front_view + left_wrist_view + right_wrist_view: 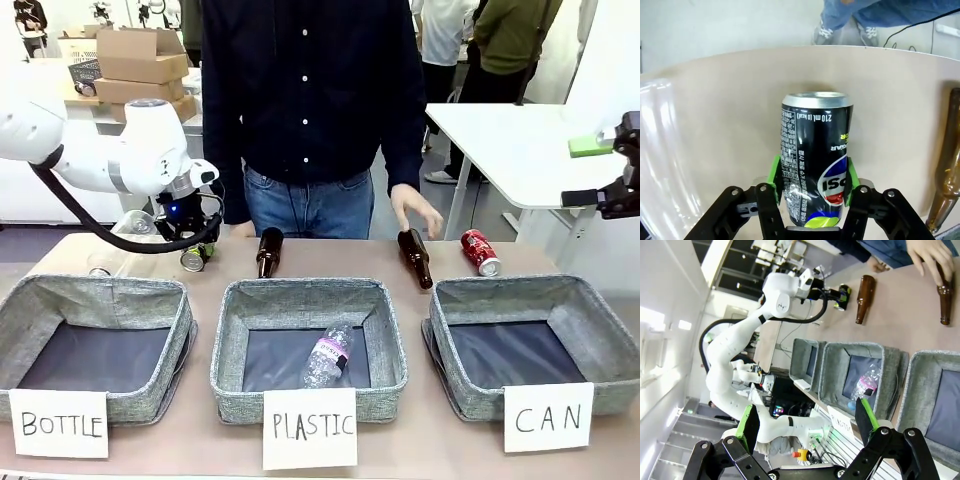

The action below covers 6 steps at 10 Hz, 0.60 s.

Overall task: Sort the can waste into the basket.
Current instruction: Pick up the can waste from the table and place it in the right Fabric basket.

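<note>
A pale brown worktop point(330, 262) stands in a busy workshop, with cardboard boxes stacked behind it. A person in a dark shirt and jeans stands at its far side.

The left gripper point(196, 250) sits low over the far left part of the worktop. It is clamped on a black-and-silver drink can point(193, 258). In the left wrist view its green pads point(774, 172) press both sides of the can, whose silver end points away from the gripper. Whether the can rests on the worktop cannot be told.

A brown glass bottle point(268, 252) lies just beside this gripper, toward the middle. A clear plastic bottle point(135, 222) lies on its other side.

The right gripper point(600, 172) hangs raised at the right edge with its jaws wide apart and nothing between them. Below it, nearer the camera, sits the grey basket point(520, 287) with a white card reading "CAN" point(548, 417), well apart from the left gripper.

A red can point(480, 252) lies on the worktop just behind that basket's far rim, below the right gripper and toward the middle. Next to it, the person's hand point(415, 210) hovers over a second brown bottle point(415, 258).
</note>
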Each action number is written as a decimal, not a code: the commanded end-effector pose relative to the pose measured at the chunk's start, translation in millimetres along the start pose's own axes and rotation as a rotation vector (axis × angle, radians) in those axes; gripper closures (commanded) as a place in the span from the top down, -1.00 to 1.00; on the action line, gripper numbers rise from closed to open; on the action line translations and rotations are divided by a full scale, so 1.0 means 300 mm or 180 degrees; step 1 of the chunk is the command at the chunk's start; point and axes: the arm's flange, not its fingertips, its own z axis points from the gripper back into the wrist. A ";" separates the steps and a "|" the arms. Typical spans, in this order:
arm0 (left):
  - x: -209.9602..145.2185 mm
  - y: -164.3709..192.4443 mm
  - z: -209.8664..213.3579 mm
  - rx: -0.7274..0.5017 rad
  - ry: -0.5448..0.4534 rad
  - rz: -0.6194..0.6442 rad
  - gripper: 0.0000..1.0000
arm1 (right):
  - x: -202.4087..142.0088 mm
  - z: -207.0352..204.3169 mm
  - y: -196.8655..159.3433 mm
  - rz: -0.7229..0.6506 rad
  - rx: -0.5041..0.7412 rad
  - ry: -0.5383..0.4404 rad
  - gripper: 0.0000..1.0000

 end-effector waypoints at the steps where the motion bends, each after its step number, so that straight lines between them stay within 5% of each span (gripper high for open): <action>1: -0.009 0.002 0.017 0.0102 0.0051 0.0084 -0.43 | 0.014 -0.006 0.001 0.0081 0.0060 -0.0034 1.00; 2: -0.008 0.003 0.016 0.0074 0.0058 0.0079 -0.15 | 0.014 -0.006 0.001 0.0081 0.0060 -0.0034 1.00; 6: -0.058 0.014 0.144 -0.0132 0.0019 0.0048 -0.15 | 0.014 -0.006 0.001 0.0081 0.0060 -0.0034 1.00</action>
